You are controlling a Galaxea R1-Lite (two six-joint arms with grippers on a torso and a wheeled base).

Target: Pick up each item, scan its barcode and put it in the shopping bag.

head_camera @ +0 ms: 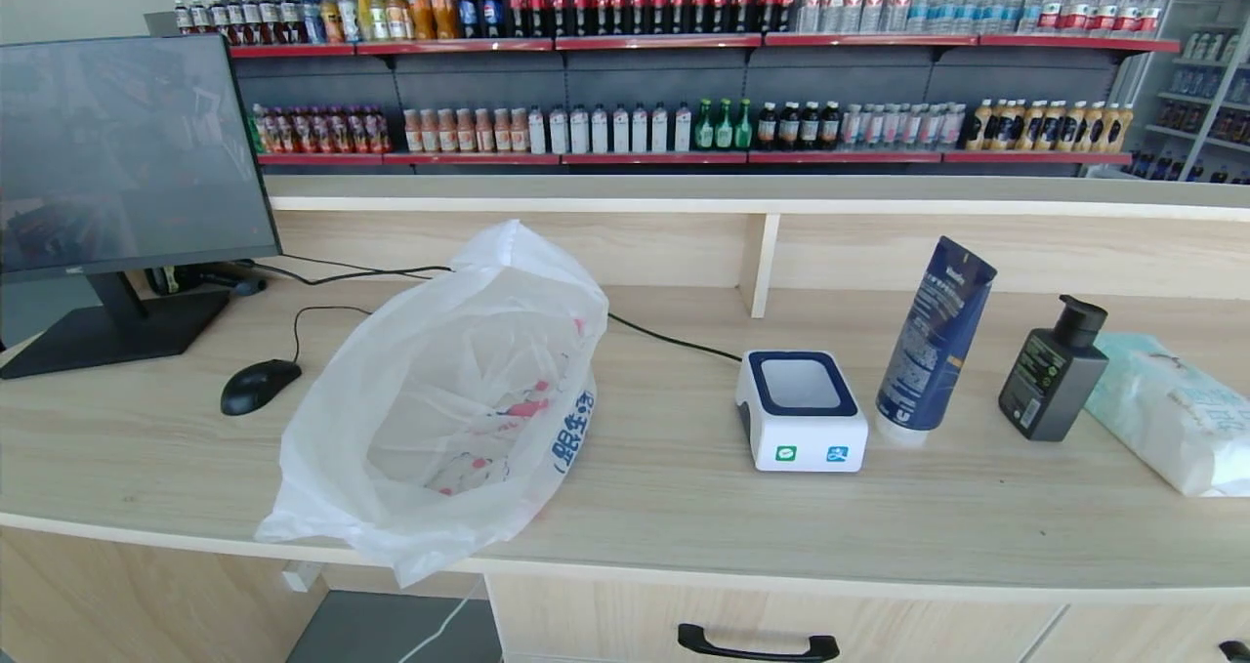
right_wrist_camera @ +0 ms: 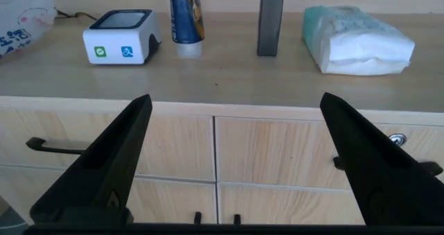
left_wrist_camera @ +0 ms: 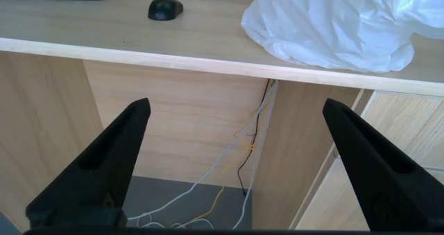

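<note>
my left hand: both dark fingers spread wide apart, tips pointing to the far side, held low on the near left | my right hand: fingers likewise spread wide, tips pointing far, held low on the near right

Thin translucent plastic shopping bag on matt wood-grain counter.

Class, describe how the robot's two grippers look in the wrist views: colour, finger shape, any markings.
Both the left gripper and the right gripper are matte black. Each has two broad, wedge-shaped fingers that taper to narrow tips, with flat, plain faces bearing no markings.
</note>
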